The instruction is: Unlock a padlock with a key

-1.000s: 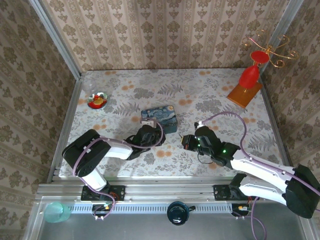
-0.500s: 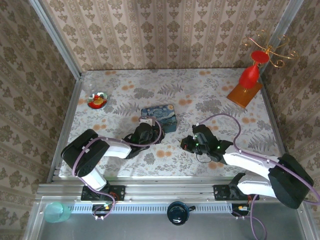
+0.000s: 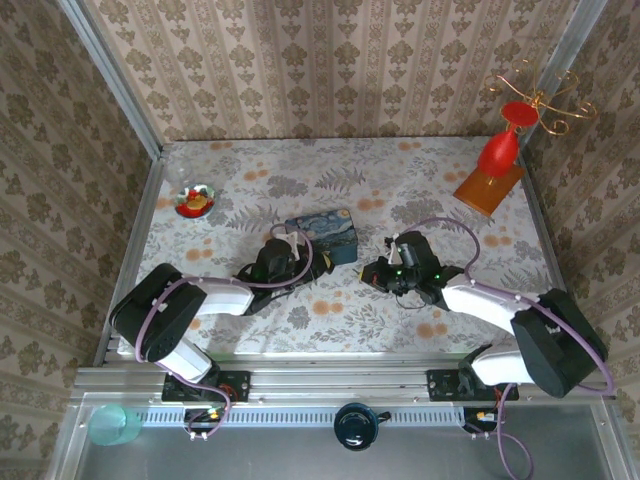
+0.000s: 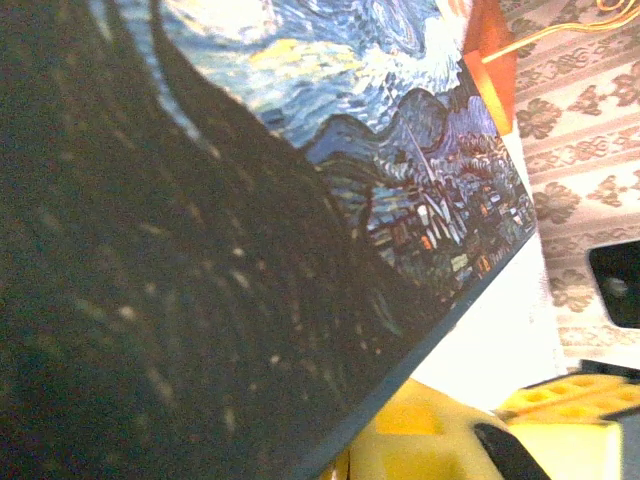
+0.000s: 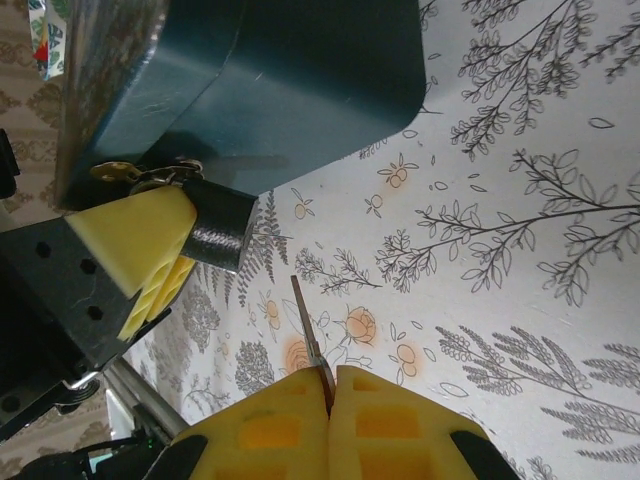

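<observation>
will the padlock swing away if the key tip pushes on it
Probably not, since the left pincer holds the padlock at the tin's edge. The left pincer's grip should steady it. Small, dark, solid-looking: likely rigid.

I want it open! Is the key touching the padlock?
Apart: the right wrist view shows bare table between the key and the padlock.

The padlock (image 5: 222, 228) is a small unit with a dark, round-cornered body and a silvery shackle (image 5: 165, 175). The left pincer holds it tilted at a corner of the blue tin (image 5: 300, 60), near the middle of the bench (image 5: 520, 250). The key (image 5: 308, 335) is a thin metal blade clamped between the yellow pads of the right pincer (image 5: 330, 385); its tip points toward the padlock body, near it but apart, not inserted.
</observation>
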Robot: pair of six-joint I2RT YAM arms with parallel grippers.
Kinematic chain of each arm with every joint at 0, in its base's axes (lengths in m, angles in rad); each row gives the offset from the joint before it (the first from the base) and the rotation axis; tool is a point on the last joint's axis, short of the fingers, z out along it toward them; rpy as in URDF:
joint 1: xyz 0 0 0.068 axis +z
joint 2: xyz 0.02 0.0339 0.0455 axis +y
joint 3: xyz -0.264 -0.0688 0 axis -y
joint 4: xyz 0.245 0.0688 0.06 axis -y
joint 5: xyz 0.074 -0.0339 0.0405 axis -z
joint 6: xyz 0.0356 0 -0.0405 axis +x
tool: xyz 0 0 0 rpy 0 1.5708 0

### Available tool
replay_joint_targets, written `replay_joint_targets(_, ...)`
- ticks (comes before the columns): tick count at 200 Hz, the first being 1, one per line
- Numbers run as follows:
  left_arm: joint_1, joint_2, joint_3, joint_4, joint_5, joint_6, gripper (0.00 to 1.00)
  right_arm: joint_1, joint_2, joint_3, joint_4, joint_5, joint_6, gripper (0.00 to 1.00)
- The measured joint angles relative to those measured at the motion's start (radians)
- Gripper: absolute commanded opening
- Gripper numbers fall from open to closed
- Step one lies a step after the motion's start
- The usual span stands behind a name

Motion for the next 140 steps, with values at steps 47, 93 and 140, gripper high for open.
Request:
replay_joint_targets(47,0.042,0.000,0.002,0.026,0.101,-0.042,0.03,-0.001,0.087,0.011,0.037,-0.056,-0.010,0.00)
replay_joint_targets(93,0.084,0.000,0.008,0.026,0.178,-0.053,0.03,-0.001,0.137,0.029,0.129,-0.095,-0.010,0.00)
replay_joint_targets(140,0.133,0.000,0.038,0.015,0.252,-0.058,0.02,-0.001,0.173,0.035,0.230,-0.141,-0.006,0.00)
